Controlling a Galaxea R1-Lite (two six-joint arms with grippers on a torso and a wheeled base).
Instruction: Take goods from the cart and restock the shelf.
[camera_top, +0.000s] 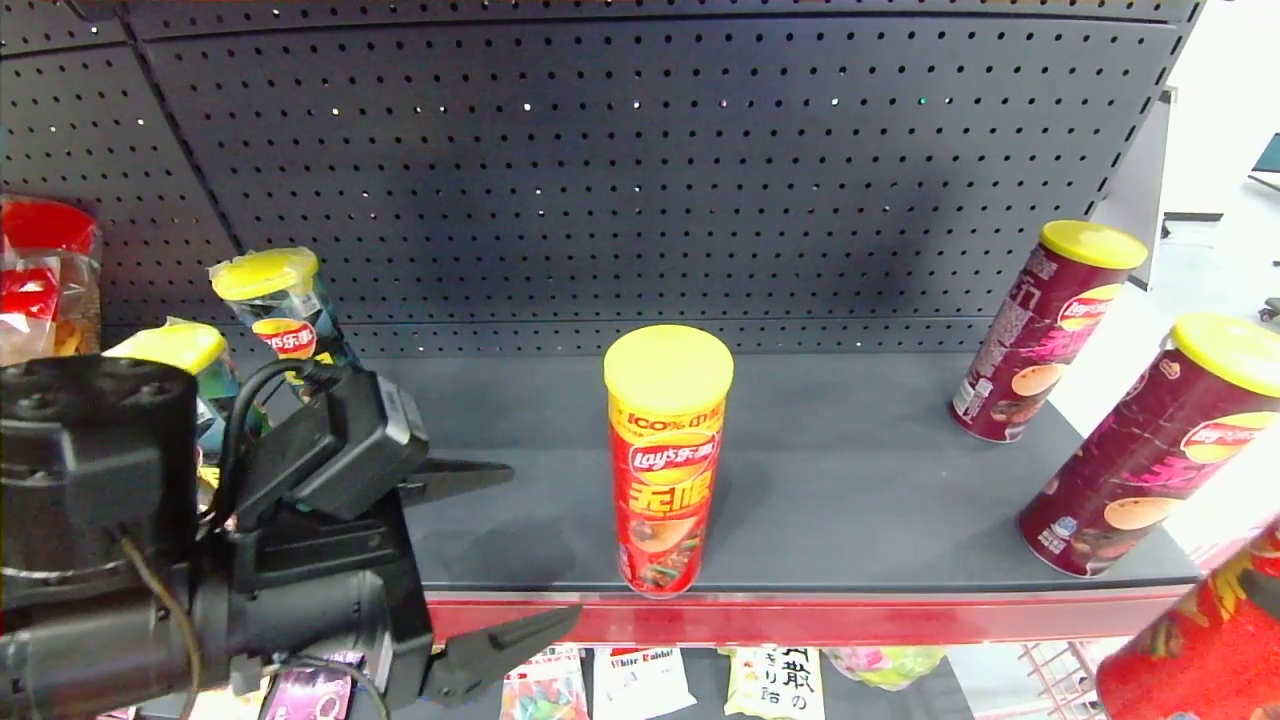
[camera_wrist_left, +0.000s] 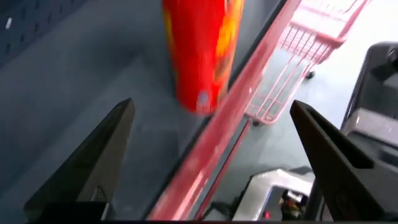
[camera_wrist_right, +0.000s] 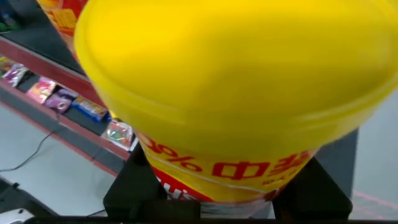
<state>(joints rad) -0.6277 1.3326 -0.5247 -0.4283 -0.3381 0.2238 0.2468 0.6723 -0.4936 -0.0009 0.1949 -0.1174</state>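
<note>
Starting nearest you: the left gripper (camera_top: 540, 545) hangs at the front lip of the shelf (camera_top: 860, 500), jaws spread wide with nothing between them. Low at your right, the right gripper (camera_wrist_right: 217, 202) has its dark jaws tight on either side of a second red can (camera_top: 1200, 640), so count it as pinched; the can's yellow lid faces the wrist camera and its body sits tilted, below the level of the shelf's lip. The pink wire cart (camera_wrist_left: 311, 37) is down behind it. One red can (camera_top: 668, 460) stands upright at the very front edge of the shelf, just right of the left gripper and touching neither finger. Bare shelf lies between that can and the purple cans (camera_top: 1050, 330) farther right, up and to the left of the held can. My read is that the right arm is the nearer one for that gap, and the can needs turning upright first. Blue cans (camera_top: 280, 310) stand far left on the shelf.
</note>
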